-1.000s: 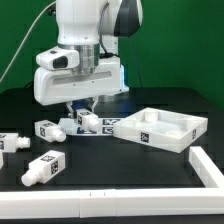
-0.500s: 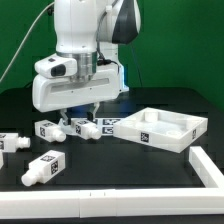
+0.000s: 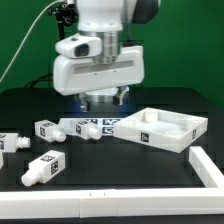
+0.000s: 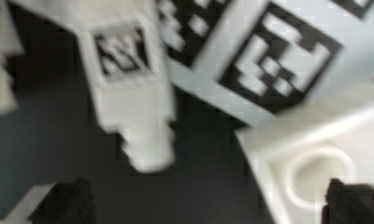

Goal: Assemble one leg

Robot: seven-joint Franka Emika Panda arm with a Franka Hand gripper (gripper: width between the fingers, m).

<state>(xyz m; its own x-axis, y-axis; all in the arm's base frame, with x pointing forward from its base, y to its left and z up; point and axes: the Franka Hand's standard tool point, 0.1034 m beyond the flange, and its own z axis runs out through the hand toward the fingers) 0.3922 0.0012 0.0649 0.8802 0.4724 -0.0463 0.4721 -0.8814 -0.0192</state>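
Several white legs with tag markers lie on the black table: one [image 3: 85,129] just below my gripper [image 3: 102,102], one [image 3: 46,128] to its left in the exterior view, one [image 3: 10,143] at the far left edge and one [image 3: 42,168] nearer the front. In the wrist view my gripper [image 4: 210,203] is open and empty, with both dark fingertips [image 4: 68,202] above the table. The nearest leg [image 4: 131,85] lies flat with its peg end toward the jaws. The white tabletop [image 3: 162,137] lies at the exterior view's right, and its corner hole shows in the wrist view [image 4: 326,168].
The marker board [image 3: 112,124] lies flat behind the legs and shows in the wrist view [image 4: 282,60]. A white raised barrier [image 3: 208,166] runs along the front and right of the table. A green backdrop stands behind.
My gripper has risen from the leg it held and moved toward the exterior view's right. That leg now lies free on the table.
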